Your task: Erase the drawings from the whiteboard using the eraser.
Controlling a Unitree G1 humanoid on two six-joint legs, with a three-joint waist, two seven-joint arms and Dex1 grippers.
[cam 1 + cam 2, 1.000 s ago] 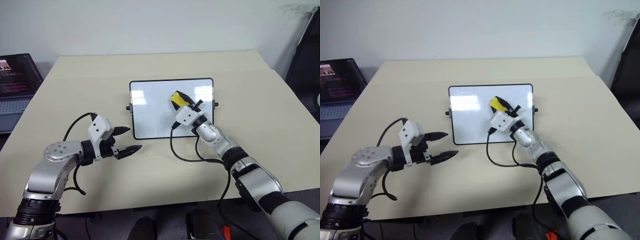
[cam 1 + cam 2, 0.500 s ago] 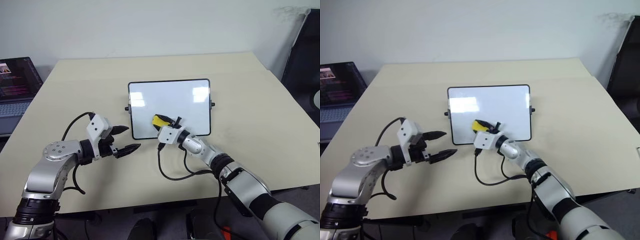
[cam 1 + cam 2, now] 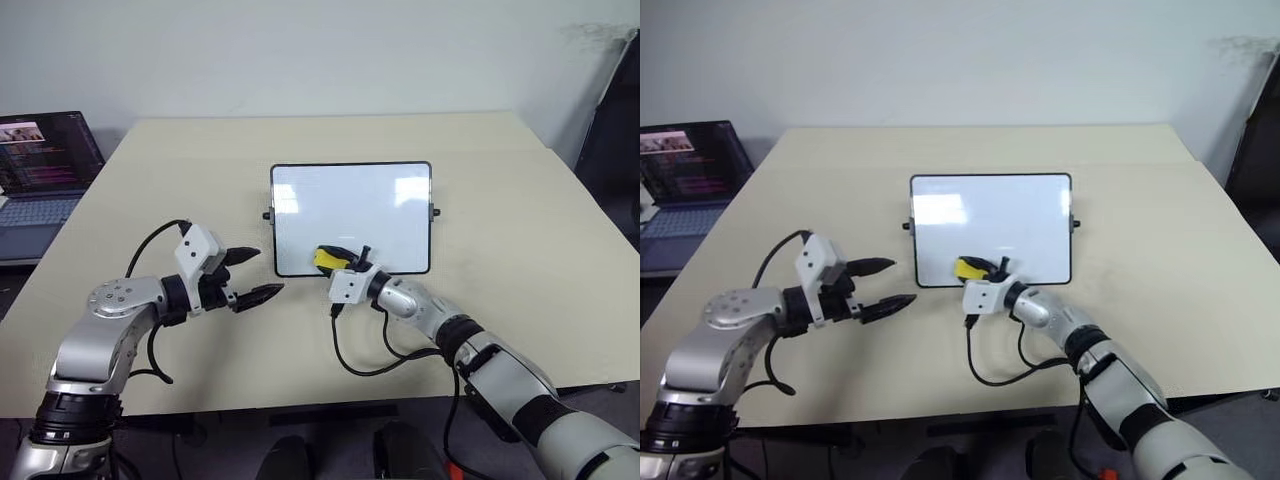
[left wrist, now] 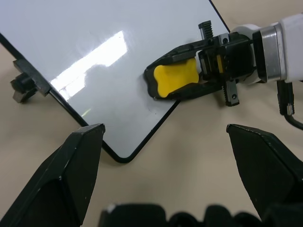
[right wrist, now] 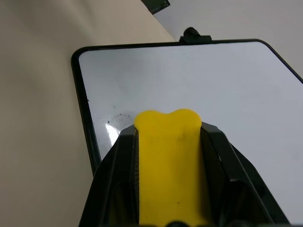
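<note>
We find the right tool clenched on the eraser, its two black fingers clamping the yellow block along its long sides. The eraser sits at the near edge of the whiteboard, left of the middle of that edge, with its dark underside down against the white surface or very close to it; contact cannot be confirmed. The whiteboard lies flat on the counter, roughly central. Its surface reads as clean apart from faint specks near the eraser in the right wrist view; we make out no distinct drawings.

The left tool hangs over the counter just left of the board's near left corner, released, fingers spread, holding nothing.

Handling assessment: we judge the eraser light and rigid enough for a side grip, and the present hold across its waisted middle looks sound. The board appears light and glossy, so it may slide under wiping pressure; steadying it by the frame or a side knob would be prudent. A laptop stands at the far left.
</note>
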